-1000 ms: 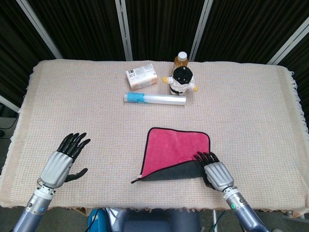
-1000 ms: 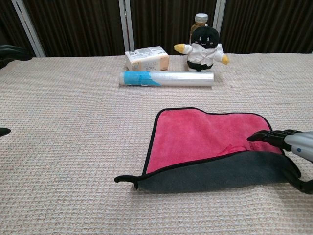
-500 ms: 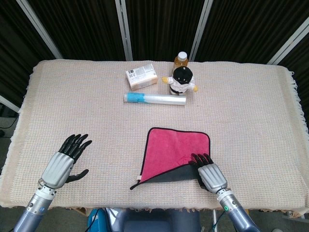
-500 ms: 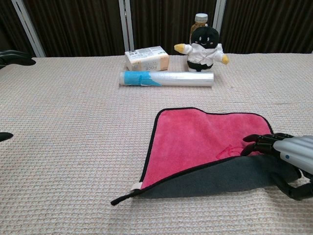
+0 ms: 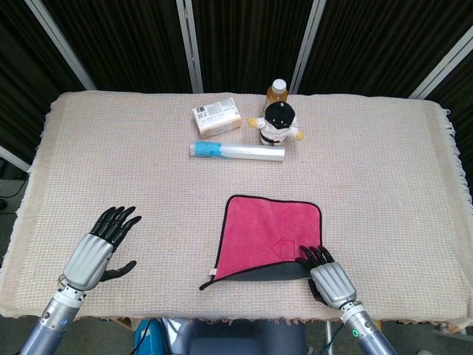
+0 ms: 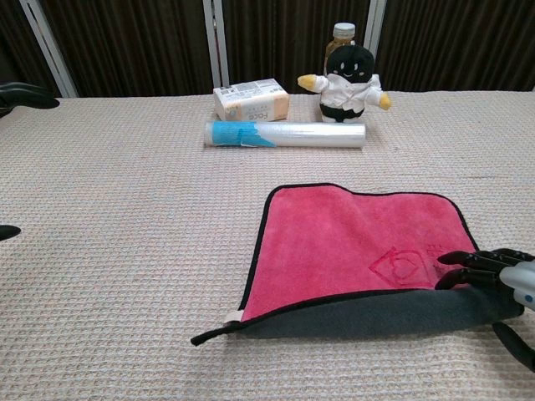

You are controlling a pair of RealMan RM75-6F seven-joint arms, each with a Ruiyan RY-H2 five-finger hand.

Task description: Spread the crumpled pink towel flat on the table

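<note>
The pink towel (image 5: 267,231) (image 6: 347,238), edged in black, lies on the table right of centre. Its near edge is folded over, showing a narrow dark grey strip of underside (image 5: 260,274) (image 6: 368,313). My right hand (image 5: 329,275) (image 6: 500,278) grips that strip at its near right corner, fingers on top and thumb beneath. A small outlined logo shows on the pink just ahead of the fingers. My left hand (image 5: 97,250) hovers open over the table's near left, well away from the towel. Only its dark fingertip (image 6: 7,231) and thumb tip reach into the chest view.
At the back stand a small cardboard box (image 5: 216,117) (image 6: 251,98), a black and white plush doll (image 5: 278,122) (image 6: 347,79) and a bottle (image 5: 277,89) (image 6: 343,32) behind it. A clear plastic roll (image 5: 238,151) (image 6: 284,134) lies ahead of them. The table's front edge (image 5: 222,319) is near my hands.
My right hand has drawn the folded edge toward the front of the table. The grey strip has narrowed and more pink, with its logo, now shows. The left hand has stayed put.
</note>
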